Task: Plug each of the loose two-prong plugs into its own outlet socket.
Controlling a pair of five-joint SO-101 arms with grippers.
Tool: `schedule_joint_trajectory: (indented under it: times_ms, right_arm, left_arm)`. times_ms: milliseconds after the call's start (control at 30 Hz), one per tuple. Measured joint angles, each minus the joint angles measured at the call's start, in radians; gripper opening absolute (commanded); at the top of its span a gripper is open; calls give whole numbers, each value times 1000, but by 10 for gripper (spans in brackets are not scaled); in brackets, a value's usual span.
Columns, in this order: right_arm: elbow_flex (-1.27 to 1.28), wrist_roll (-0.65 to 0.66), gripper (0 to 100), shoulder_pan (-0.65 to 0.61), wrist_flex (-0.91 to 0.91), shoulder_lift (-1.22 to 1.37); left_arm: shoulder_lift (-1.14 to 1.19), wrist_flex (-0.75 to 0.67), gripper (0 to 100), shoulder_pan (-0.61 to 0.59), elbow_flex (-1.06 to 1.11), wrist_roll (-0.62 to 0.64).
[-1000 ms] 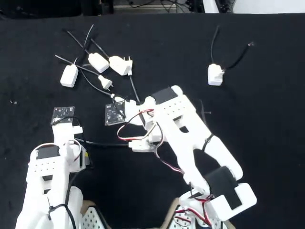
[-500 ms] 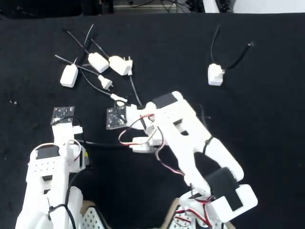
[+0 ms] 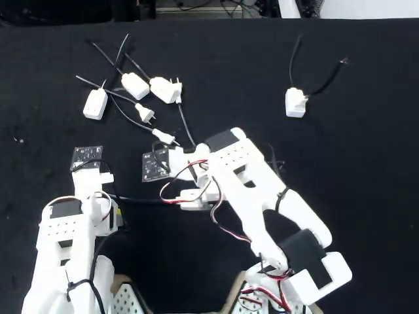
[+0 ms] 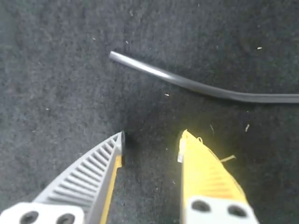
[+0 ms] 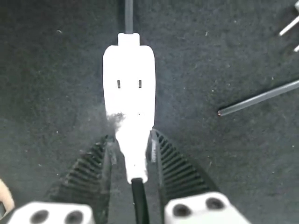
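In the right wrist view my right gripper (image 5: 131,140) is shut on a white plug (image 5: 132,154) with a black cable. The plug's front end meets a white outlet socket (image 5: 128,79) that has two slots and its own cable; how deep it sits I cannot tell. From above, the right gripper (image 3: 163,163) is at the table's middle. My left gripper (image 4: 150,140) stands open over bare mat, with a black cable (image 4: 196,86) just ahead of it. It sits at the front left (image 3: 87,167). Several loose white plugs and sockets (image 3: 135,86) lie at the back left, and a small two-prong plug (image 3: 163,136) lies nearest the right gripper.
Another white socket (image 3: 296,103) with black leads lies alone at the back right. Tangled black cables (image 3: 118,98) run among the back-left pieces. A cable end (image 5: 257,98) lies beside the held plug. The black mat (image 3: 366,170) covers the whole table.
My right gripper has shifted a little toward the front with the plug in it, uncovering the small two-prong plug behind it. The left arm has stayed still.
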Motion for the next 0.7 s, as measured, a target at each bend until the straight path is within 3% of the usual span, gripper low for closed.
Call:
schedule_joint_trajectory:
  times_ms: [433, 700]
  right_arm:
    - [-14, -3, 10, -23, -11, 58]
    - [3, -71, 11, -25, -46, 58]
  left_arm:
    - [0, 0, 202, 0, 0, 0]
    - [0, 0, 202, 0, 0, 0]
